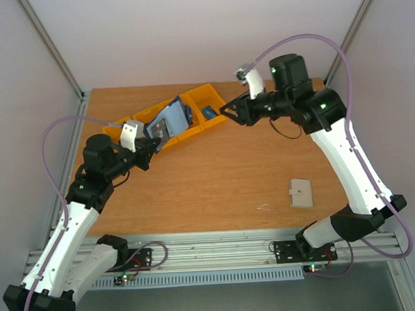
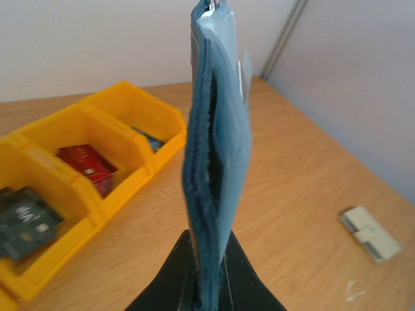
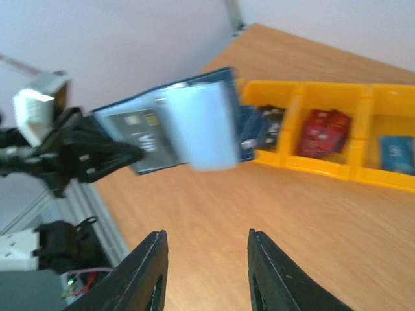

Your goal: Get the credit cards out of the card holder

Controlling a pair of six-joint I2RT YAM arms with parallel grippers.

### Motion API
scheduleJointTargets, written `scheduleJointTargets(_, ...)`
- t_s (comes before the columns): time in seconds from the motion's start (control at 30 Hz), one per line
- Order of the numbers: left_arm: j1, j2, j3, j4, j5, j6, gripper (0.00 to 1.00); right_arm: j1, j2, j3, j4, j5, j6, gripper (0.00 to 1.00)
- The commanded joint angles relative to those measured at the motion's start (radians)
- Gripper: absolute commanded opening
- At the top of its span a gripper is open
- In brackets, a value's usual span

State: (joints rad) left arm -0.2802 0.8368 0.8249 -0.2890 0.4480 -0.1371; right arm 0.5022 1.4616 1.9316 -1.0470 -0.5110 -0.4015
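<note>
Above the tabletop (image 3: pixel 292 214), the left end effector (image 1: pixel 151 146) is clamped on the card holder (image 1: pixel 167 123), holding it up near the yellow bins (image 3: pixel 318 167). Several credit cards (image 3: pixel 324 133) lie in the bins, so most seems done. One dark card (image 3: pixel 137 129) appears lodged in a pocket. The right end effector (image 3: pixel 205 240) hangs with its fingers apart and empty.

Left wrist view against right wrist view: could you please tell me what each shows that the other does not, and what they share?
Only the left wrist view: the wallet seen edge-on, clamped in the left jaws, and a beige pad lying on the table. Only the right wrist view: the wallet's open face with a dark card in its pocket, and the right jaws standing open and empty. Both: the yellow bins holding red cards.
</note>
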Motion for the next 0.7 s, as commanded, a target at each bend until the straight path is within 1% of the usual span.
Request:
scheduleJointTargets(0.0, -0.004, -0.015, 0.052, 0.044, -0.004, 0.049, 0.00, 0.168, -0.009, -0.062, 0.159, -0.222, -0.049, 0.33)
scheduleJointTargets(0.03, -0.004, -0.021, 0.046, 0.085, 0.071, 0.033, 0.00, 0.178, -0.002, -0.096, 0.238, -0.340, -0.017, 0.32)
scheduleJointTargets(0.07, -0.004, -0.031, 0.036, 0.139, 0.160, -0.001, 0.00, 0.180, 0.008, -0.132, 0.322, -0.425, 0.036, 0.30)
scheduleJointTargets(0.13, -0.004, -0.055, 0.005, 0.265, 0.305, -0.058, 0.00, 0.180, 0.036, -0.163, 0.415, -0.478, 0.089, 0.27)
scheduleJointTargets(0.2, -0.004, -0.080, -0.019, 0.377, 0.379, -0.139, 0.00, 0.180, 0.064, -0.155, 0.417, -0.462, 0.090, 0.26)
scheduleJointTargets(0.27, -0.004, -0.084, -0.016, 0.402, 0.431, -0.164, 0.00, 0.179, 0.083, -0.142, 0.403, -0.440, 0.079, 0.26)
scheduleJointTargets(0.37, -0.005, -0.086, -0.013, 0.428, 0.512, -0.159, 0.00, 0.178, 0.098, -0.131, 0.381, -0.437, 0.059, 0.27)
scheduleJointTargets(0.6, -0.005, -0.075, -0.009, 0.451, 0.553, -0.155, 0.00, 0.174, 0.099, -0.114, 0.357, -0.435, 0.028, 0.27)
scheduleJointTargets(0.67, -0.004, -0.067, -0.005, 0.454, 0.557, -0.154, 0.00, 0.175, 0.103, -0.118, 0.367, -0.470, 0.027, 0.23)
